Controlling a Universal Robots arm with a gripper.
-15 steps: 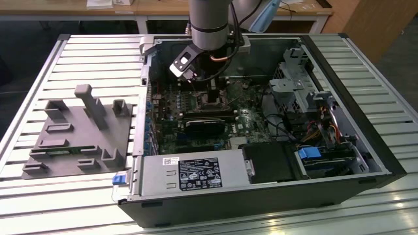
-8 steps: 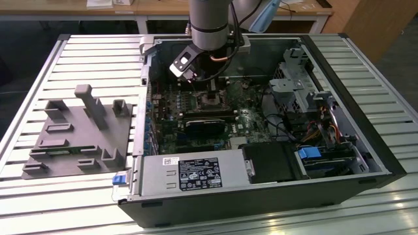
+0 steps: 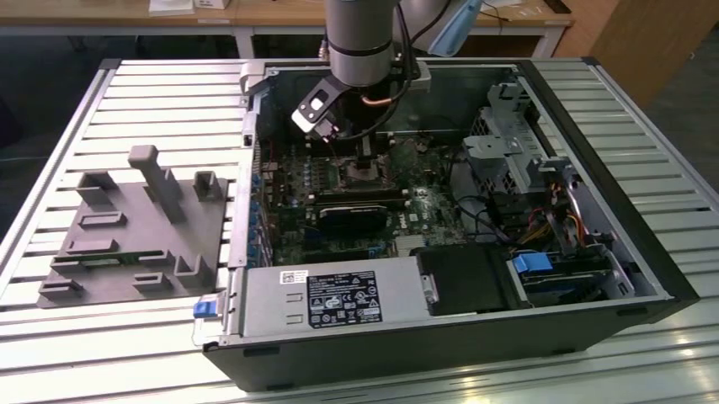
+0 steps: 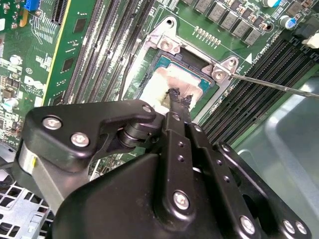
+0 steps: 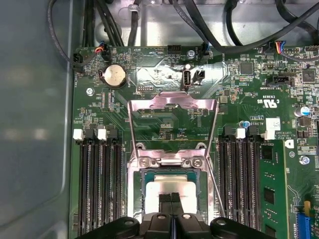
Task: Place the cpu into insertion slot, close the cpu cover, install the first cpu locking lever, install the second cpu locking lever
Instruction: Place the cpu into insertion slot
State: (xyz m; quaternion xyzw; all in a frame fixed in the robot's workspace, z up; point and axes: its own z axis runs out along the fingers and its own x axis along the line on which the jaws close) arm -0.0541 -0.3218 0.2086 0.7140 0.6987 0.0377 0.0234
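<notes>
The cpu [image 5: 169, 185] lies flat in the insertion slot [image 5: 135, 191], its pale silver top showing in both wrist views [image 4: 167, 79]. My gripper [image 5: 172, 198] is shut, its two black fingers pressed together with the tips [image 4: 178, 97] on or just above the chip's top. The cpu cover [image 5: 172, 101] stands swung open past the socket, a thin silver frame with the board visible through its cut-out. A thin locking lever [image 4: 279, 85] sticks out beside the socket, unlatched. In the exterior view my gripper [image 3: 362, 150] hangs inside the open computer case over the slot [image 3: 357, 174].
Long black memory slots [image 5: 97, 184] [image 5: 239, 184] flank the socket on both sides. A black heatsink block [image 3: 354, 220], a silver power supply [image 3: 326, 299] and a drive cage [image 3: 506, 143] sit within the case. A grey fixture [image 3: 135, 227] lies on the slatted table.
</notes>
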